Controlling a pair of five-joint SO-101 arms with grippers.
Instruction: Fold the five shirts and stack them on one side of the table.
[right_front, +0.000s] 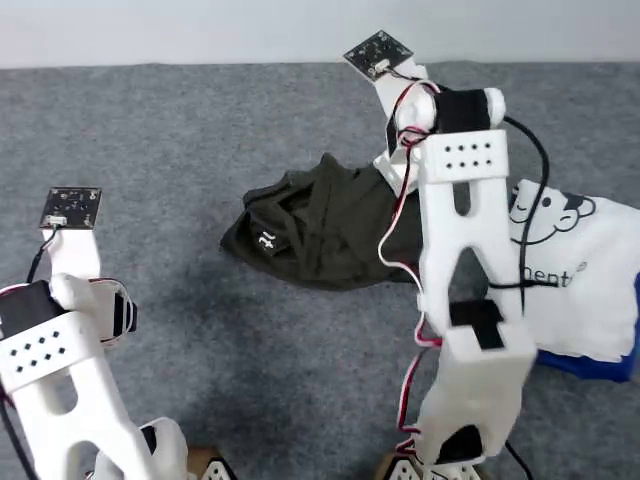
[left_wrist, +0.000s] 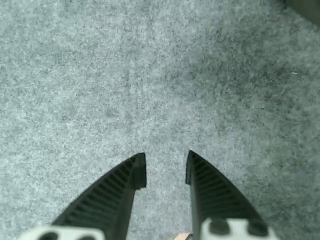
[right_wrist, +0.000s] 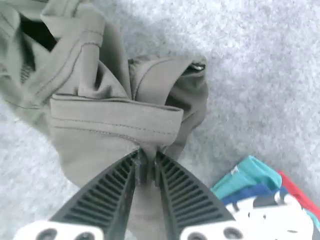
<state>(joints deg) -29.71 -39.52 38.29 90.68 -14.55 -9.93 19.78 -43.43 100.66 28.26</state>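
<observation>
A dark olive shirt (right_front: 320, 225) lies crumpled in the middle of the grey carpeted table. My right gripper (right_wrist: 146, 167) is shut on a fold of the olive shirt (right_wrist: 110, 115); in the high view the right arm (right_front: 465, 260) stands over the shirt's right side. At the table's right edge lies a stack of shirts, a white printed one (right_front: 575, 275) on top and a blue one (right_front: 590, 362) under it; teal, blue and red layers of that stack (right_wrist: 252, 182) show in the right wrist view. My left gripper (left_wrist: 165, 172) hangs open over bare carpet at the left front.
The grey carpet (right_front: 170, 150) runs wide to the left and behind the olive shirt. The left arm (right_front: 70, 340) stands at the front left corner. A dark edge of the olive shirt (left_wrist: 305, 10) shows far off in the left wrist view.
</observation>
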